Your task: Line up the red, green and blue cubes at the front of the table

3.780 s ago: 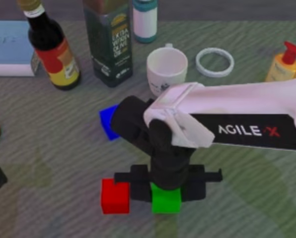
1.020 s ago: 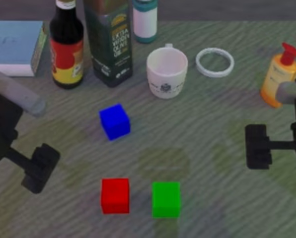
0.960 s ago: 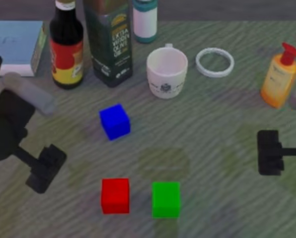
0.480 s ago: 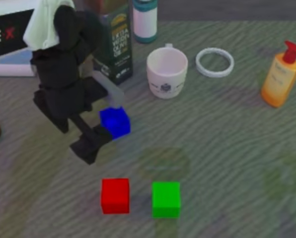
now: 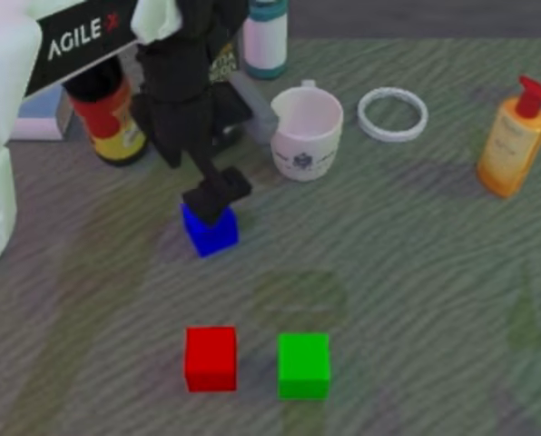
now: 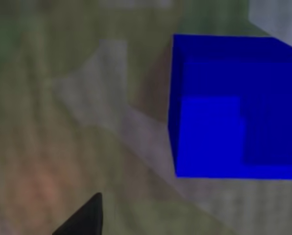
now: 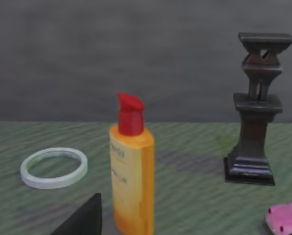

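— While the left arm is reaching in from the counter's back-left corner, where are its jaws sitting against the blue cube?

— They are hanging right over the cube's rear edge, so the cube is lying just forward of and below them. Whether they are apart or together, I cannot tell.

— And the other two?

— The red cube and green cube are sitting side by side near the front edge, well apart from the blue one. The right arm is not showing in the top view, so the left is judged nearer.
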Controlling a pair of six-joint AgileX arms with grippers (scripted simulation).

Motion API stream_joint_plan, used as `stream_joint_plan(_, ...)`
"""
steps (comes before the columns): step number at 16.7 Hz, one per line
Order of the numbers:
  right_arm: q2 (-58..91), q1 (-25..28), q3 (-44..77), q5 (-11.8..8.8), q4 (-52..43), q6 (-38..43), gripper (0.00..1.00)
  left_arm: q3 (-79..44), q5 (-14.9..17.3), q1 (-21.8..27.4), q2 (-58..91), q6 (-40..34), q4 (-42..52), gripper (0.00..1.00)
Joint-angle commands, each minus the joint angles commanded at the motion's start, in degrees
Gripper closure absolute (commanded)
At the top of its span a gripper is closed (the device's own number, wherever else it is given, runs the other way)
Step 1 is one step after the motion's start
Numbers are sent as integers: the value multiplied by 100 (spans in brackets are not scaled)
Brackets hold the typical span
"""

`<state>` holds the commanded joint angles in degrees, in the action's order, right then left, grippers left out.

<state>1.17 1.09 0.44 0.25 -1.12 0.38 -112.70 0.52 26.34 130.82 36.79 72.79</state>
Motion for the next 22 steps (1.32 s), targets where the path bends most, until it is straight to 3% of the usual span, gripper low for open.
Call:
stream_joint_plan(8, -117, -52, -44, -25, 112, -38, 0, -37, -27, -11, 83, 37, -123, 0)
stream_joint_plan(14, -117, -52, -44, -25, 112, -38, 0, 842, -25, -1, 418, 41, -1398, 0)
stream_joint_plan(19, -117, -52, -44, -25, 112, -38, 0, 998, -25, 1, 492, 43, -1581, 0)
stream_joint_plan(22, -117, -52, -44, -25, 112, -38, 0, 998, -25, 1, 492, 43, -1581, 23)
